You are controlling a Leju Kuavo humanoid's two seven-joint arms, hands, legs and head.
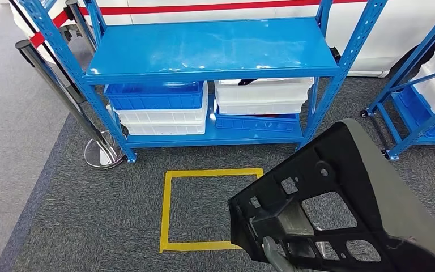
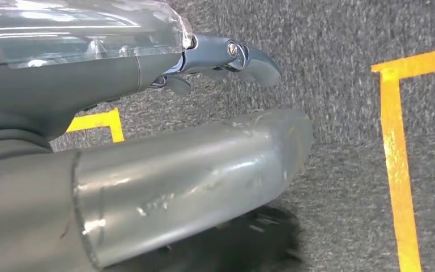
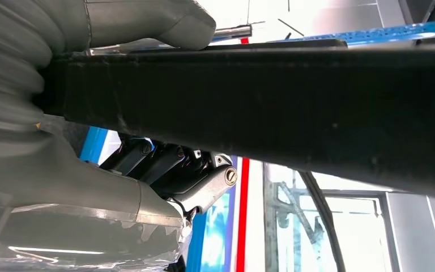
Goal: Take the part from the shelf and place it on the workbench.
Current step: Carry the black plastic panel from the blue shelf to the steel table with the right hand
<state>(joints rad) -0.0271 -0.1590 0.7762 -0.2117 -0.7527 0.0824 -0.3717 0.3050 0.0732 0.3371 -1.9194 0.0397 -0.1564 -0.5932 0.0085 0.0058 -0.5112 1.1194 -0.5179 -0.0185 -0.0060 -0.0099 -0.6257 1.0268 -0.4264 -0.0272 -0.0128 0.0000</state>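
I hold the black part (image 1: 328, 209) in my right hand (image 3: 119, 187), up in front of me and nearer to me than the blue shelf (image 1: 212, 51). In the right wrist view the part (image 3: 272, 107) runs as a dark bar across the frame, my thumb (image 3: 164, 22) lying on one face and my darker fingers (image 3: 204, 184) curled against the other, so it is clamped between them. From the head view most of that hand is hidden behind the part; only a grey bit shows through its lower openings, and the picture's lower edge cuts the part off.

My left hand (image 2: 226, 56) hangs over grey carpet (image 2: 340, 113), well short of the shelf. Its fingers are bent slightly and apart, with nothing in them, though my own thumb (image 2: 192, 170) covers much of that view and something dark and blurred beneath it is too smeared to make out.

On the carpet just in front of the shelf lies a yellow tape square (image 1: 204, 207), its near right corner hidden by the part. The shelf's lower level carries blue and white bins (image 1: 158, 105). A chrome post (image 1: 103, 152) stands at the shelf's left foot.
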